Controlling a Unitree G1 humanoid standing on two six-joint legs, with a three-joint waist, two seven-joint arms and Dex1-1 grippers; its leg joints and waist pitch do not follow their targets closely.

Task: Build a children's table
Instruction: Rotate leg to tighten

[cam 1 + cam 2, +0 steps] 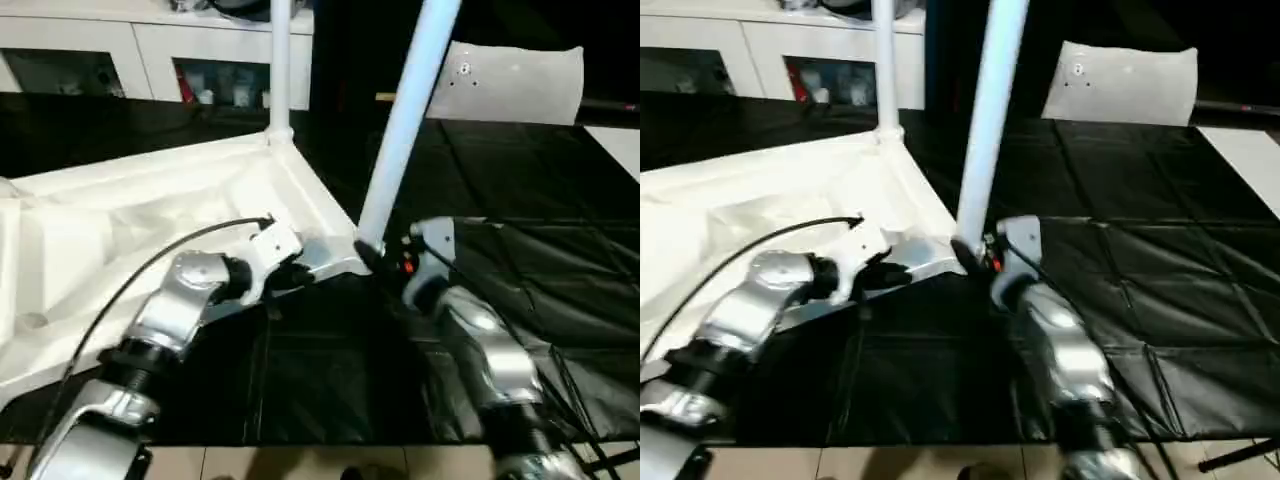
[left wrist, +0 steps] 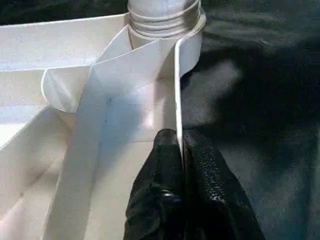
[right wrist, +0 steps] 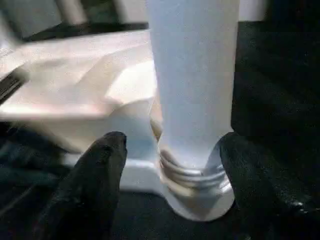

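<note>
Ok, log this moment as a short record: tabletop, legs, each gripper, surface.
tabletop: upside down, ribs up, on black sheet
far leg: upright in corner socket
near leg: standing in near corner socket, leaning, threads visible
left gripper: shut on tabletop rim
right gripper: open, fingers either side of near leg base
chair back: behind, beyond sheet

Shows a white tabletop [image 1: 760, 190] lying underside up on a black sheet [image 1: 1160, 300], one white leg [image 1: 883, 60] upright in its far corner socket and a second leg [image 1: 985, 130] leaning at the near corner. Places the left gripper [image 1: 885, 272] closed at the tabletop's near rim and the right gripper [image 1: 975, 255] at the second leg's base. Has a white chair back [image 1: 1125, 85] and white cabinets [image 1: 730, 50] behind.
</note>
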